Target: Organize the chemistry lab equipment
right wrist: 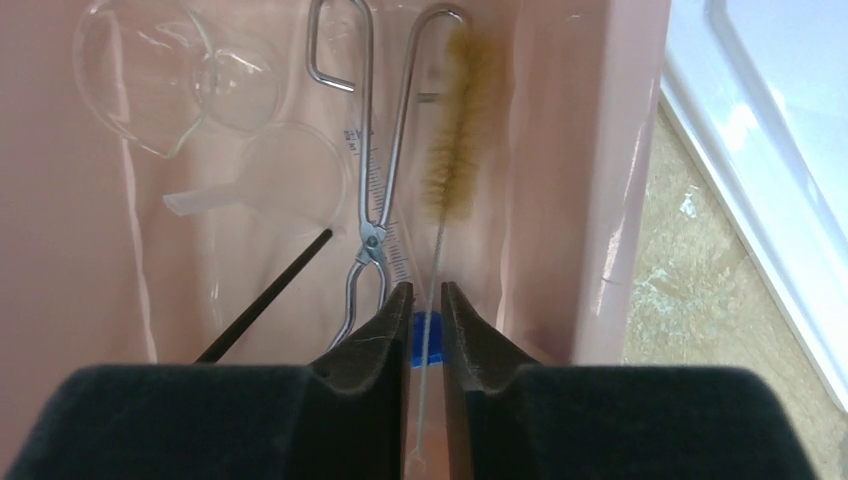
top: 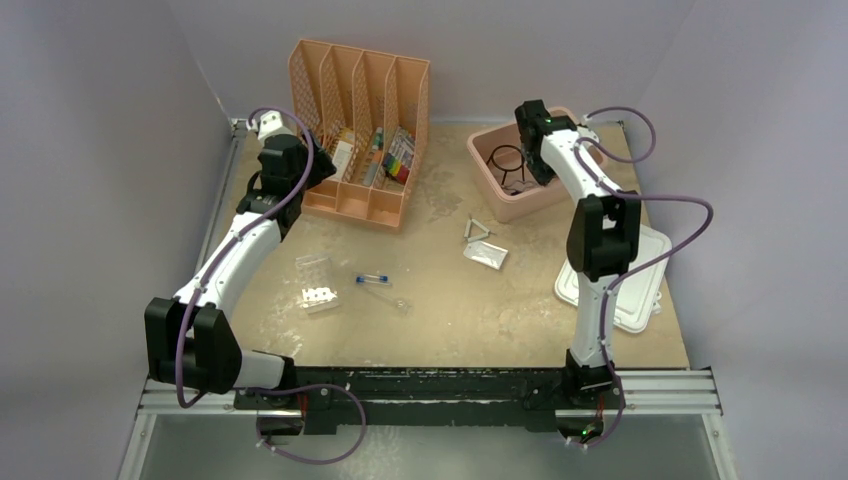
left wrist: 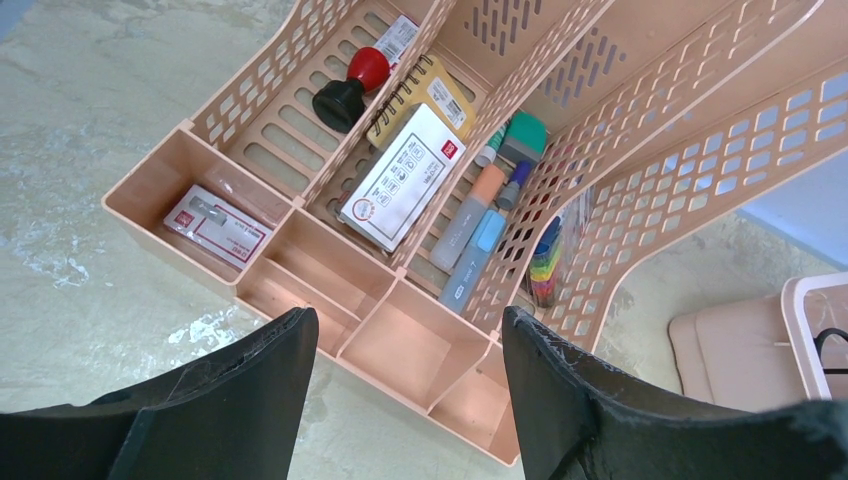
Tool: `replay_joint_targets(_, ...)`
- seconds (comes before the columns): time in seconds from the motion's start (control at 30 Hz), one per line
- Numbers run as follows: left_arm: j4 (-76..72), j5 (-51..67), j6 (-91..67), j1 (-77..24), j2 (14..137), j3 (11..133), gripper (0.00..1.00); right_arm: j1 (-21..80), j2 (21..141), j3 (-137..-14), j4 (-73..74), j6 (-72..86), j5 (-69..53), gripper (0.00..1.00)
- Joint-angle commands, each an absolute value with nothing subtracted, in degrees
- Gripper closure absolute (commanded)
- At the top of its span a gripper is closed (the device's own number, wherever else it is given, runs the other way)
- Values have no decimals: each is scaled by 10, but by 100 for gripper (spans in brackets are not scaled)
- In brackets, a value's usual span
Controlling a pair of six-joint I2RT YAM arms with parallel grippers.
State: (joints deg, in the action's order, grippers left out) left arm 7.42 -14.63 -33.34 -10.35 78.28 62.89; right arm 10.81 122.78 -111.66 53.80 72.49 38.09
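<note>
The right fingers (right wrist: 372, 345) hang inside the pink tub (right wrist: 600, 200) at the far right of the bench (top: 450, 320), parted by only a narrow gap. The thin wire handle of the bristle brush (right wrist: 455, 130) runs through that gap, and neither finger visibly presses on it, so the brush looks released and lies along the tub's right wall. Just left of it lie the metal tongs (right wrist: 371, 240), their looped handles pointing away from the fingers. Further left in the tub sit a clear funnel (right wrist: 275, 175) and other clear glassware (right wrist: 150, 85), and the straight stem of the black wire ring (top: 506, 158) slants across the tub floor. A blue cap (right wrist: 425, 325) shows below the gap between the fingers. The left fingers (left wrist: 250, 385) stand wide apart with nothing between them, above the front edge of the peach file organizer (left wrist: 640, 150), whose slots hold a stamp, boxes and markers. Out on the bench, the wire triangle (top: 478, 230) and a small clear packet (top: 487, 254) lie near the tub, between it and the organizer. The white tube rack (top: 318, 297) sits left of center, with one blue-capped tube (top: 373, 279) lying on its side just to its right. The tub's white lid (top: 620, 285) rests on the bench's right edge.
</note>
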Motion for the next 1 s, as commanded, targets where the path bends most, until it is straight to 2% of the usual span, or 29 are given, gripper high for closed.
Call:
replay_joint_targets(0.0, 61, -155, -325, -101, 771, 644, 33, 107, 1197, -1130, 519, 721, 391, 78)
replay_joint_targets(0.2, 57, -148, -325, -101, 777, 654, 33, 108, 1144, -1094, 447, 661, 398, 55)
replay_joint_targets(0.3, 53, -138, -324, -101, 780, 658, 33, 108, 1119, -1094, 414, 590, 422, 53)
replay_joint_targets(0.43, 46, -128, -326, -101, 783, 659, 33, 109, 1077, -1062, 312, 441, 385, 52)
replay_joint_targets(0.57, 39, -125, -330, -101, 786, 657, 32, 110, 1034, -1019, 224, 308, 286, 50)
replay_joint_targets(0.67, 30, -118, -331, -101, 787, 655, 29, 120, 993, -968, 143, 232, 165, 48)
replay_joint_targets(0.77, 23, -116, -331, -101, 788, 653, 26, 160, 952, -913, 62, 182, 101, 41)
replay_joint_targets(0.83, 19, -118, -331, -101, 787, 654, 24, 201, 952, -915, 57, 147, 91, 37)
replay_joint_targets(0.97, 32, -154, -333, -101, 784, 660, 20, 269, 989, -947, 100, 105, 73, 36)
